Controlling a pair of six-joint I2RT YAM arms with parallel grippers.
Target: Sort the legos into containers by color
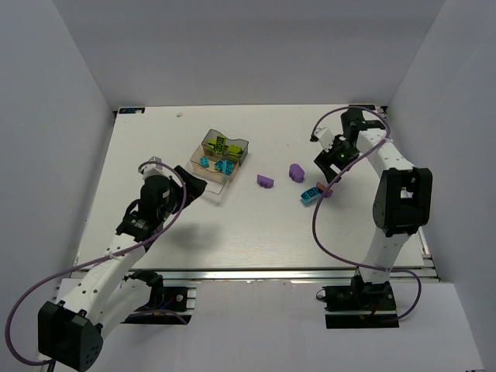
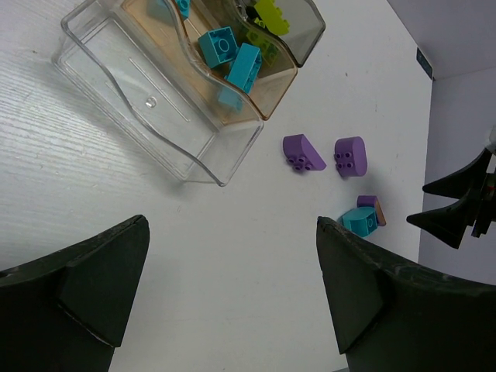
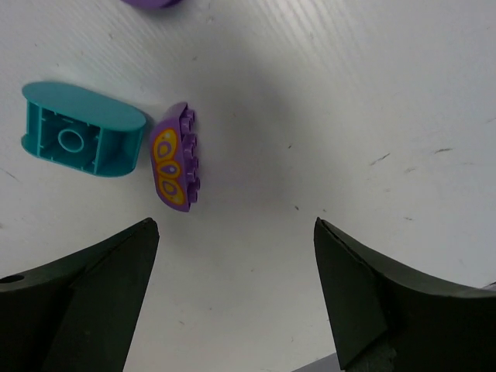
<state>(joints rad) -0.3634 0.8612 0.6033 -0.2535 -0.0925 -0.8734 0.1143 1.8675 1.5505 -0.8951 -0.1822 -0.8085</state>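
A white table (image 1: 256,232) is seen, its surface marked by a fine, faint grain and, in the right wrist view, by a few small dark scratches. It is enclosed on three sides by plain, pale panels: a back wall (image 1: 248,46), a left wall (image 1: 46,155) and a right wall (image 1: 457,116), all tinged slightly lavender. Along the near edge a silvery metal rail (image 1: 256,274) is fitted, and a plain white surface (image 1: 256,333) is seen nearer than it. The space is lit evenly; only soft, blurred shadows are cast on the table.
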